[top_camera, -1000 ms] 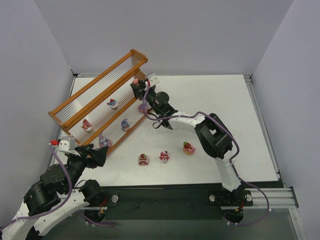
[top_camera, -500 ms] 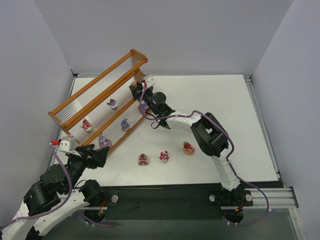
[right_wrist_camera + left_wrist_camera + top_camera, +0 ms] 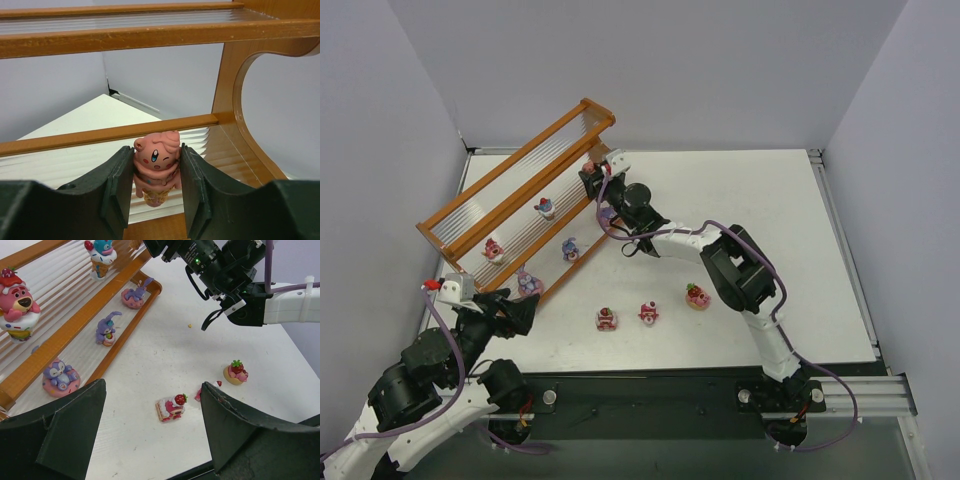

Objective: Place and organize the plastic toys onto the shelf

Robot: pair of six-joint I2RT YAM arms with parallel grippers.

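The orange-framed shelf [image 3: 510,163] stands slanted at the far left. Several toys sit on its tiers, among them a pink bear [image 3: 16,305], a blue-topped cupcake [image 3: 101,257] and purple bunnies [image 3: 106,329]. My right gripper [image 3: 590,176] is at the shelf's right end, shut on a pink ice-cream figurine [image 3: 155,155] just above the middle tier [image 3: 100,135]. Three toys lie on the table: a cake slice [image 3: 607,319], a pink one [image 3: 649,313] and a strawberry tart [image 3: 698,296]. My left gripper [image 3: 520,311] is open and empty near the shelf's front left end.
Grey walls enclose the white table on the left, back and right. The right arm stretches across the table's middle toward the shelf [image 3: 125,335]. A purple figure on a pink donut [image 3: 60,377] sits on the lowest tier, close to my left fingers [image 3: 75,425].
The right gripper has shifted slightly left toward the shelf with the pink figurine still held. The left arm has barely moved.
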